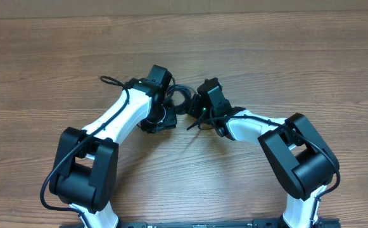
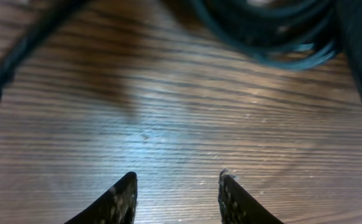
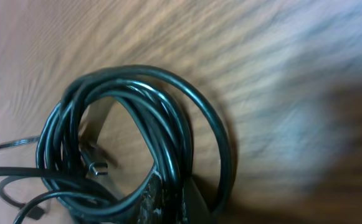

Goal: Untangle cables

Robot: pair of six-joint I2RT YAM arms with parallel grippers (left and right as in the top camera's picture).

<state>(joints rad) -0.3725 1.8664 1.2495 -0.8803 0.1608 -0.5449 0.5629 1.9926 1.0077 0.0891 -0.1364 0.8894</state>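
Left hand (image 2: 177, 179) fingers sit closest to you: parted, bare wood between them, nothing grasped. Cables (image 2: 274, 37) loop just ahead, at the upper right of that view, and a blurred strand crosses the upper left. Right hand (image 3: 168, 196) is clenched on the coiled bundle, with a plug tip (image 3: 98, 168) inside the ring. From above, the coil sits between both hands mid-tabletop (image 1: 266, 50). You have open wood all round, and the far edge runs along the top.
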